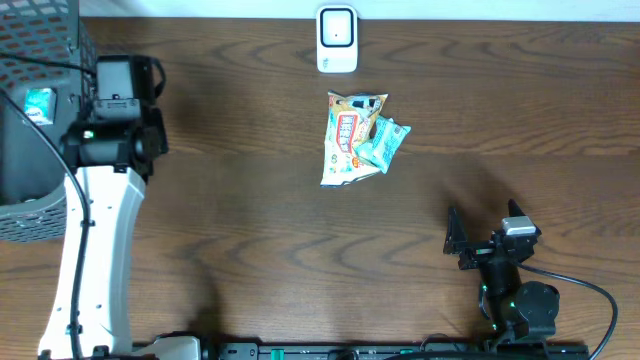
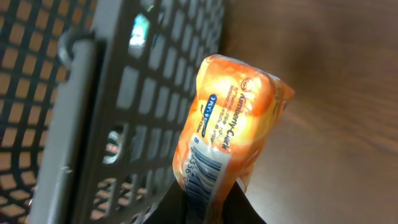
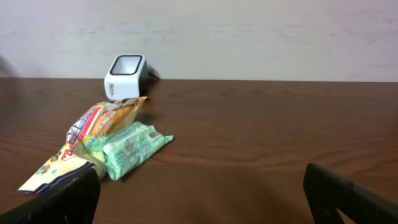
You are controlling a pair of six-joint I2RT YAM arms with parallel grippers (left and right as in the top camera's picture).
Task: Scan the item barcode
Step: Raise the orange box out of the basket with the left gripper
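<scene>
We find the left gripper point(image 2: 208, 202) pressed together on the lower end of an orange, glossy film tissue pack point(image 2: 230, 130). The pack stands tilted, with its barcode stripe just above the fingers. Pack and gripper sit well to the left of the white box-shaped barcode scanner point(image 1: 337, 40). A dark plastic lattice basket point(image 2: 93, 93) is at that same left side, and its wall is just beside the pack.

The left arm reaches from the near table edge, and its white link lies along the basket's side.

The right gripper point(image 3: 205, 199) is spread wide and holds nothing. It hovers well above the brown wood-grain table point(image 1: 250, 220), near and right of the scanner. We see a bag and a packet between the fingers and the scanner.

Just in front of the scanner lie a crinkled yellow-and-red snack bag point(image 1: 348, 135) and a small green wrapped packet point(image 1: 383, 143). The two touch, and the packet is on the bag's right.
</scene>
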